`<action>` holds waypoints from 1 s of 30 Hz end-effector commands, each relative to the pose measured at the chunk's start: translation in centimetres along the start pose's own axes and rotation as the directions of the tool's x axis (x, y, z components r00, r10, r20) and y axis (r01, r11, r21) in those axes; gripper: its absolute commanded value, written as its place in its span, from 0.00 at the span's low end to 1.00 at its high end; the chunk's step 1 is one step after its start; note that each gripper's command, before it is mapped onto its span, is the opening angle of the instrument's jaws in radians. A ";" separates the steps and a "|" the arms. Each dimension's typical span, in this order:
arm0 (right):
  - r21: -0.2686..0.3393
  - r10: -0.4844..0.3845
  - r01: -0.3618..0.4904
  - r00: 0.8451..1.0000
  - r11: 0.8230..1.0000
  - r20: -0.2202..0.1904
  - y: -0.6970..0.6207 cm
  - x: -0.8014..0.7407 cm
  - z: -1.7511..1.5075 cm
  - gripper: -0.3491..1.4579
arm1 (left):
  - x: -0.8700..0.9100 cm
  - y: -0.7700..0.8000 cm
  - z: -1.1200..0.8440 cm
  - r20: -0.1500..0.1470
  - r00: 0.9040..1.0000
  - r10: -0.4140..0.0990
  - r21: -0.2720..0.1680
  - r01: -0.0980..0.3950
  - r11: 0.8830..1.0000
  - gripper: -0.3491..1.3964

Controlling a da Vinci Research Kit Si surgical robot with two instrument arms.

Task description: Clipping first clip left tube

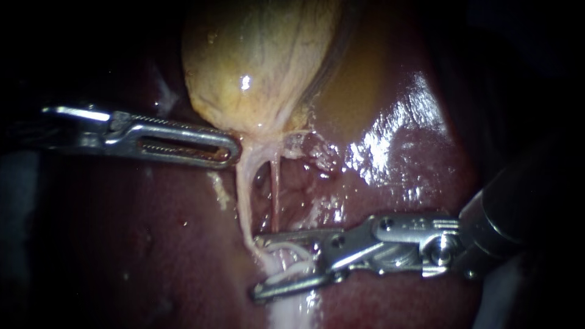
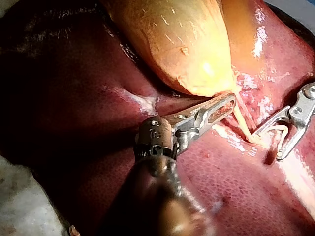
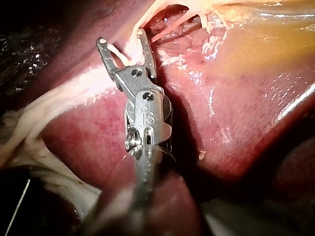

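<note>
The yellowish gallbladder hangs over the dark red liver. Two tubes run down from its neck: the pale left tube and a thin reddish right tube. My right instrument comes in from the right. Its jaws stand wide apart, carry a white clip and straddle the lower end of the left tube. The right wrist view shows the same: right instrument, clip. My left instrument has its slotted jaws together on the tissue at the gallbladder's neck; in its own view the tips meet the gallbladder.
Wet, shiny liver surface lies right of the tubes. Pale fatty tissue trails below the clip jaws. The right instrument also shows in the left wrist view, beyond the left one's tip. White tissue strands spread beside the right shaft.
</note>
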 end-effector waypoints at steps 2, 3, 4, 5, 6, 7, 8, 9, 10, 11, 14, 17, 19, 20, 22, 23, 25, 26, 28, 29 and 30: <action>-0.001 0.000 0.000 1.000 1.000 0.000 0.00 0.00 0.00 0.46 | 0.00 0.00 0.00 0.000 1.000 0.000 0.000 0.000 1.000 0.00; -0.001 0.000 0.000 1.000 1.000 0.000 0.00 0.00 0.00 0.46 | 0.00 0.00 0.00 0.000 1.000 0.000 0.001 0.000 1.000 0.00; -0.001 0.000 0.000 1.000 1.000 0.000 0.00 0.00 0.00 0.46 | 0.00 0.00 0.00 0.000 1.000 0.000 0.001 0.000 1.000 0.00; -0.001 0.000 0.000 1.000 1.000 0.000 0.00 0.00 0.00 0.46 | 0.00 0.00 0.00 0.000 1.000 0.000 0.001 0.000 1.000 0.00; -0.001 0.000 0.000 1.000 1.000 0.000 0.00 0.00 0.00 0.46 | 0.00 0.00 0.00 0.000 1.000 0.000 0.001 0.000 1.000 0.00; -0.001 0.000 0.000 1.000 1.000 0.000 0.00 0.00 0.00 0.46 | 0.00 0.00 0.00 0.000 1.000 0.000 0.001 0.000 1.000 0.00; -0.001 0.001 -0.001 1.000 1.000 0.000 0.00 0.00 0.00 0.46 | 0.00 0.00 0.00 0.000 1.000 0.000 0.001 0.000 1.000 0.00; -0.001 0.001 -0.001 1.000 1.000 0.000 0.00 0.00 0.00 0.46 | 0.00 0.00 0.00 0.000 1.000 0.000 0.001 0.000 1.000 0.00; -0.001 0.001 -0.001 1.000 1.000 0.000 0.00 0.00 0.00 0.46 | 0.00 0.00 0.00 0.000 1.000 0.000 0.001 0.000 1.000 0.00; -0.001 0.001 -0.001 1.000 1.000 0.000 0.01 0.00 0.01 0.46 | 0.00 0.00 0.00 0.000 1.000 0.000 0.001 0.000 1.000 0.00; -0.002 0.001 -0.001 1.000 1.000 -0.001 0.02 0.01 0.01 0.46 | 0.00 0.01 0.00 0.000 1.000 0.000 0.001 0.000 1.000 0.00; 0.001 0.001 -0.001 1.000 1.000 0.000 0.03 0.01 0.01 0.46 | 0.00 0.01 0.00 0.000 1.000 0.000 0.001 0.000 1.000 0.00; -0.005 0.002 -0.002 1.000 1.000 -0.002 0.04 0.01 0.00 0.46 | 0.00 0.01 0.00 0.000 1.000 0.000 0.001 0.000 1.000 0.00; -0.008 0.002 -0.002 1.000 1.000 -0.003 0.05 0.01 0.00 0.46 | 0.00 0.01 0.00 0.000 1.000 0.000 0.001 0.000 1.000 0.00; -0.012 0.003 -0.003 1.000 1.000 -0.004 0.07 0.01 -0.01 0.46 | 0.00 0.01 0.00 0.000 1.000 0.000 0.001 0.000 1.000 0.00; -0.015 0.003 -0.003 1.000 1.000 -0.005 0.08 0.01 -0.01 0.46 | 0.00 0.01 0.00 0.000 1.000 0.000 0.001 0.000 1.000 0.00; -0.015 0.003 -0.003 1.000 1.000 -0.005 0.09 0.01 -0.02 0.46 | 0.00 0.01 0.00 0.000 1.000 0.000 0.001 0.000 1.000 0.00; -0.015 0.003 -0.003 1.000 1.000 -0.005 0.09 0.01 -0.02 0.46 | 0.00 0.01 0.00 0.000 1.000 0.000 0.001 0.000 1.000 0.00; -0.016 0.003 -0.003 1.000 1.000 -0.005 0.11 0.01 -0.02 0.46 | 0.00 0.01 0.00 0.000 1.000 0.000 0.001 0.000 1.000 0.00; -0.016 0.003 -0.004 1.000 1.000 -0.005 0.11 0.01 -0.02 0.46 | 0.00 0.01 0.00 0.000 1.000 0.000 0.001 0.000 1.000 0.00; -0.016 0.004 -0.004 1.000 1.000 -0.006 0.11 0.01 -0.02 0.46 | 0.00 0.02 0.00 0.000 1.000 0.000 0.001 0.000 1.000 0.00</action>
